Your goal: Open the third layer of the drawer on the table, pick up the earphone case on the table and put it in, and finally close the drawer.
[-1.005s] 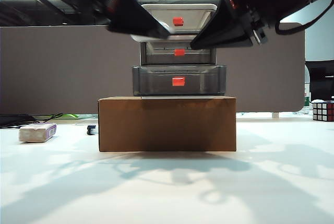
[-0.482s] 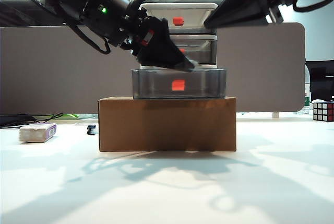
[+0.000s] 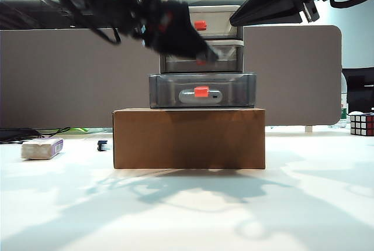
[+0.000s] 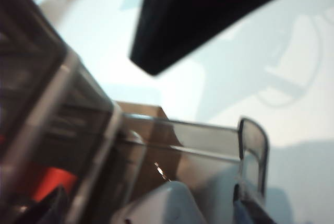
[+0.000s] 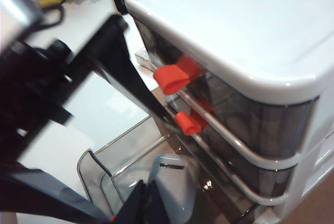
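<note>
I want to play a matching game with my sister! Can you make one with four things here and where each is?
1 earphone case
2 cardboard box
3 left gripper
4 right gripper

A under the drawer unit
B in the pulled-out third layer
C by the unit's top right corner
D in front of the middle drawer

Pairs: 1-B, 2-A, 3-D, 4-C

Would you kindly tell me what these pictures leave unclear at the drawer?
- Left gripper: motion-blurred in the exterior view; its jaw gap is unreadable.
- Right gripper: fingers merge into one dark wedge there.
- White pill-shaped earphone case in the pulled-out smoky grey lowest drawer: cut off by the left wrist frame's edge.
</note>
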`<act>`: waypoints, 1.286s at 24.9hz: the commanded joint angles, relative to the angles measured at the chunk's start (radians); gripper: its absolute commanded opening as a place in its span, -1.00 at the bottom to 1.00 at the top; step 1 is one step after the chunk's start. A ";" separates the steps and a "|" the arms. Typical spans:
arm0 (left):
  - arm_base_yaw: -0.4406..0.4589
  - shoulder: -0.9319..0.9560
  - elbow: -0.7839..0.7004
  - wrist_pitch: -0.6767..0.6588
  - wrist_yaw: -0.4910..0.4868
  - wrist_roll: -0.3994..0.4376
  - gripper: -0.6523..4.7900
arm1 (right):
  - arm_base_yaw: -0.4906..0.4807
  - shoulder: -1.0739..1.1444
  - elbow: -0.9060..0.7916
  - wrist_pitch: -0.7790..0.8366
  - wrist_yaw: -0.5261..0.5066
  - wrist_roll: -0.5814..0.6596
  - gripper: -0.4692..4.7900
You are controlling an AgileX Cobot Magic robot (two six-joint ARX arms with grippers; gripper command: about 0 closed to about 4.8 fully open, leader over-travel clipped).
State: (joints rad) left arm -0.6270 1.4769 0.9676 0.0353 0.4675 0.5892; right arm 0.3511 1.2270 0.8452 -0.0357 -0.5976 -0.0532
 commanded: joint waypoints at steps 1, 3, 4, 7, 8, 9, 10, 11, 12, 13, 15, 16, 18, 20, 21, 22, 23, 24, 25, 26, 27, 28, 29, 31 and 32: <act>-0.008 -0.123 0.003 -0.010 0.005 -0.009 0.51 | 0.000 -0.004 0.005 0.010 -0.005 -0.004 -0.84; -0.008 -0.185 0.003 -0.048 0.008 -0.076 0.11 | 0.000 -0.004 0.005 0.011 -0.005 -0.004 -0.84; -0.008 -0.208 0.003 -0.074 0.007 -0.120 -0.23 | 0.000 -0.004 0.005 0.011 -0.005 -0.004 -0.84; -0.007 -0.248 0.003 -0.182 0.007 -0.240 -0.78 | 0.000 -0.004 0.005 0.015 -0.005 -0.004 -0.84; -0.007 -0.250 0.003 -0.231 0.007 -0.263 -0.78 | 0.000 -0.004 0.005 0.017 -0.005 -0.004 -0.84; -0.007 -0.246 0.002 -0.312 0.003 -0.275 -0.78 | 0.000 -0.004 0.005 0.018 -0.005 -0.003 -0.84; -0.007 -0.237 0.002 -0.343 0.003 -0.275 -0.78 | 0.000 -0.004 0.005 0.018 -0.005 -0.003 -0.84; -0.007 -0.222 0.002 -0.374 0.005 -0.275 -0.78 | 0.000 -0.004 0.005 0.017 -0.005 -0.003 -0.84; -0.007 -0.207 0.002 -0.394 0.005 -0.275 -0.78 | 0.000 -0.004 0.005 0.017 -0.004 -0.003 -0.84; -0.007 -0.191 0.002 -0.409 0.005 -0.275 -0.78 | 0.000 -0.004 0.005 0.017 -0.004 -0.003 -0.84; -0.006 -0.154 0.002 -0.423 0.005 -0.275 -0.78 | 0.000 -0.004 0.005 0.016 -0.004 -0.003 -0.84; -0.005 -0.135 0.002 -0.423 0.004 -0.275 -0.78 | 0.000 -0.004 0.005 0.014 -0.004 -0.003 -0.84; -0.005 -0.108 0.002 -0.415 0.004 -0.275 -0.78 | 0.000 -0.004 0.005 0.012 -0.004 -0.003 -0.84; -0.005 -0.079 0.002 -0.400 0.004 -0.275 -0.78 | 0.000 -0.004 0.005 0.008 -0.004 -0.003 -0.84; -0.005 -0.069 0.002 -0.393 0.003 -0.275 -0.78 | 0.000 -0.004 0.005 0.007 -0.004 -0.003 -0.84; -0.005 -0.056 0.002 -0.384 -0.001 -0.275 -0.78 | 0.000 -0.004 0.005 0.006 -0.003 -0.004 -0.84; -0.005 -0.048 0.002 -0.378 -0.008 -0.275 -0.78 | 0.000 -0.004 0.005 0.006 -0.003 -0.004 -0.84; -0.005 -0.042 0.002 -0.373 -0.022 -0.275 -0.78 | 0.000 -0.004 0.005 0.006 -0.003 -0.004 -0.84; -0.005 -0.036 0.002 -0.366 -0.041 -0.275 -0.78 | 0.000 -0.004 0.005 0.006 -0.003 -0.004 -0.84; -0.005 -0.035 0.002 -0.362 -0.056 -0.275 -0.78 | 0.000 -0.004 0.005 0.006 -0.003 -0.004 -0.84; -0.006 -0.031 0.002 -0.349 -0.072 -0.275 -0.78 | 0.000 -0.004 0.005 0.006 0.000 -0.004 -0.84; -0.005 -0.030 0.002 -0.327 -0.078 -0.275 -0.78 | 0.000 -0.004 0.005 0.006 0.001 -0.005 -0.84; -0.005 -0.030 0.002 -0.310 -0.093 -0.275 -0.78 | 0.000 -0.004 0.005 0.006 0.004 -0.008 -0.84; -0.005 -0.029 0.002 -0.261 -0.116 -0.276 -0.78 | 0.000 -0.004 0.005 0.006 0.014 -0.013 -0.84; -0.005 -0.024 0.002 -0.229 -0.116 -0.276 -0.78 | 0.000 -0.004 0.005 0.005 0.019 -0.022 -0.84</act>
State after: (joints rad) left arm -0.6342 1.4494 0.9676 -0.2451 0.3561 0.3164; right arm 0.3511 1.2270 0.8452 -0.0368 -0.5838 -0.0593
